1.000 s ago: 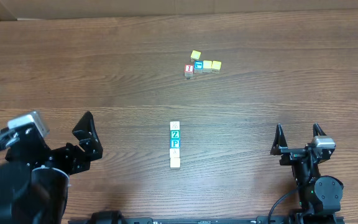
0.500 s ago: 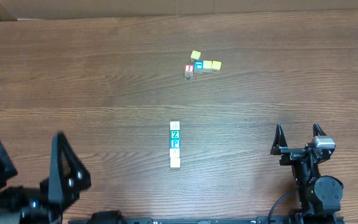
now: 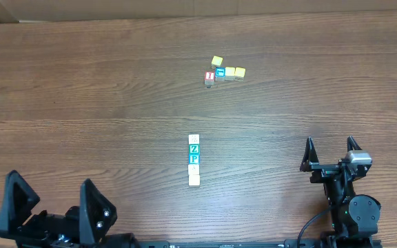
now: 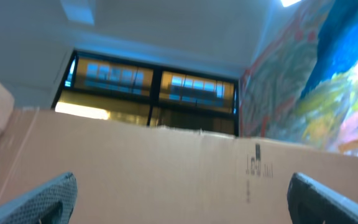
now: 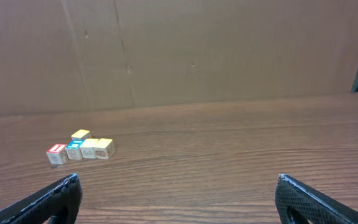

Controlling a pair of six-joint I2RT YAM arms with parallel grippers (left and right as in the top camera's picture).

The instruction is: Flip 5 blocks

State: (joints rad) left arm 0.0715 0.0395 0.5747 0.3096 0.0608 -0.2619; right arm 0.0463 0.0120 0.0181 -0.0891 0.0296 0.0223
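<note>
Overhead, the five blocks (image 3: 194, 160) lie in a straight, touching column at the middle of the table (image 3: 81, 83). A whitish one (image 3: 194, 139) lies farthest from the arms, then the green Z (image 3: 194, 149), the teal P (image 3: 194, 159), a second whitish block (image 3: 194, 169) and a tan one (image 3: 194, 180) nearest. Farther back and well apart sits a cluster (image 3: 222, 71) of a red-faced cube (image 3: 209, 77), a teal cube (image 3: 220, 71) and yellow cubes (image 3: 235, 72). Left gripper (image 3: 52, 201) stands at the near left edge, jaws spread wide with nothing between them; a second ago it was higher on the table and angled toward the centre. Right gripper (image 3: 329, 146) is likewise spread and empty, unmoved, as are the blocks
</note>
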